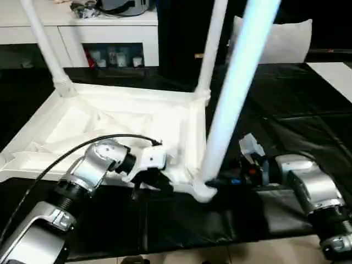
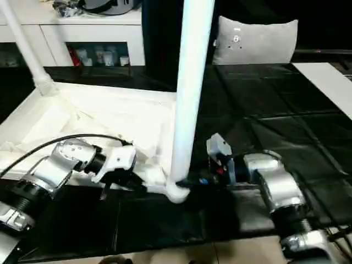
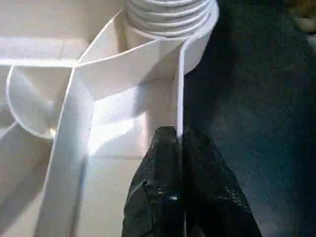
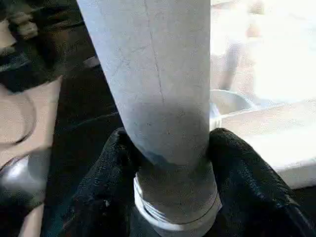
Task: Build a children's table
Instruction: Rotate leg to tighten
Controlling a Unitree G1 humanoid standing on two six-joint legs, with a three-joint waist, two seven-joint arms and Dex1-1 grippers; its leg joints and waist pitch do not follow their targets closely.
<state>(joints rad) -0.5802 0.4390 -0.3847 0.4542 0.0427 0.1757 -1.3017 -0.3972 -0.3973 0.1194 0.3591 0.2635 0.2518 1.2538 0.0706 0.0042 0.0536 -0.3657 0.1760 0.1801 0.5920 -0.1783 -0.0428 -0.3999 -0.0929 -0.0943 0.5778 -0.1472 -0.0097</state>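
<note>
Head views: children's table [image 1: 118, 118] upside down on black mat [image 1: 286, 110]; two far legs fitted; near leg [image 1: 234, 93] upright at near corner socket. Left wrist: left gripper [image 3: 178, 143] pinched shut on table rim. Right wrist: right gripper [image 4: 170, 163] clasps near leg's base.

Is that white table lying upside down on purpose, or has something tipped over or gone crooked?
Nothing looks spilled or broken. The table top lies ribbed side up on the black mat, and its legs point upward. The near leg leans slightly, its threaded base at the corner socket, gripped by the right gripper. The left gripper pinches the top's rim.
</note>
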